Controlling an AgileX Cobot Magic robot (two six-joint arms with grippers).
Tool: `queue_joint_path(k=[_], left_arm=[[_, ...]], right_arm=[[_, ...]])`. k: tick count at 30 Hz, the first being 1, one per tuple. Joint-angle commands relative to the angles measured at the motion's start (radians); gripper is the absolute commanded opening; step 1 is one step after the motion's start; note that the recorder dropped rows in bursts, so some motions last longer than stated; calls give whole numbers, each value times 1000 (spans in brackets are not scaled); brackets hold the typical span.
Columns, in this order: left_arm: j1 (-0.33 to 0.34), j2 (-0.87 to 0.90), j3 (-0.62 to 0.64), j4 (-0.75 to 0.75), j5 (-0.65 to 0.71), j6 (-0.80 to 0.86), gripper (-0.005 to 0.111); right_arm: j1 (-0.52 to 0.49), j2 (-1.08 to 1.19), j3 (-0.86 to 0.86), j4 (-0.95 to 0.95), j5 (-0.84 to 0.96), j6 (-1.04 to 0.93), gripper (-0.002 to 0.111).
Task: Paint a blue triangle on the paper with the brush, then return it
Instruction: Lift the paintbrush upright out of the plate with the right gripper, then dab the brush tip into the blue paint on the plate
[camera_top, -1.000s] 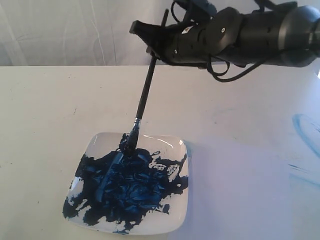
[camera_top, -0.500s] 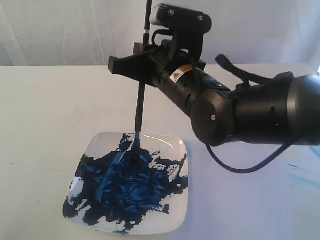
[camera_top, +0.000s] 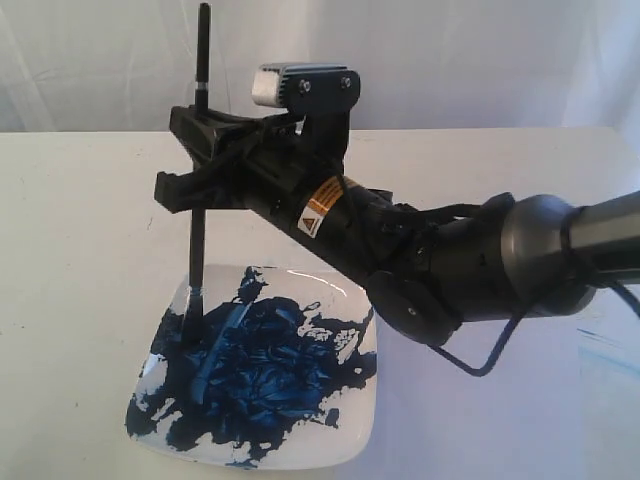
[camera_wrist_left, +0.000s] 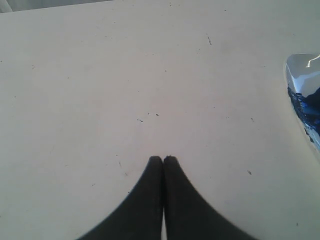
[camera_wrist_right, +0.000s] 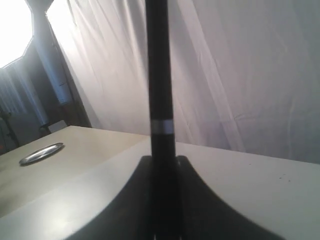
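Note:
My right gripper (camera_top: 192, 152) reaches across to the left and is shut on the brush (camera_top: 196, 245), a thin black stick held upright. Its tip dips into the blue paint at the back left of the white square dish (camera_top: 355, 420). In the right wrist view the brush handle (camera_wrist_right: 160, 75) rises from between the shut fingers of that gripper (camera_wrist_right: 162, 161). The bluish-white paper (camera_top: 500, 420) lies right of the dish. No blue triangle shows. My left gripper (camera_wrist_left: 163, 159) is shut on nothing over bare table, with the dish rim (camera_wrist_left: 300, 65) off to one side.
Faint light-blue smears (camera_top: 605, 350) mark the table at the far right. White cloth hangs behind the table. A round metal ring (camera_wrist_right: 41, 153) lies on a far table surface. The right arm's bulky wrist (camera_top: 450, 270) hangs over the dish's right side.
The right gripper has swung left with the brush, which went from tilted to upright. Its tip slid from the dish's back middle to the back left.

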Motion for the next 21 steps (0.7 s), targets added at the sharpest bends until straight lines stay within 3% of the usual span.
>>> queue_joint_path(k=[1, 18, 21], left_arm=[[-6, -4, 6, -8, 1, -6, 0], [-6, -4, 6, -8, 1, -6, 0], [-6, -4, 6, -8, 1, -6, 0]], right_arm=[[1, 46, 2, -39, -51, 62, 0], [1, 131, 2, -39, -90, 88, 0], [1, 131, 2, -25, -63, -9, 0]])
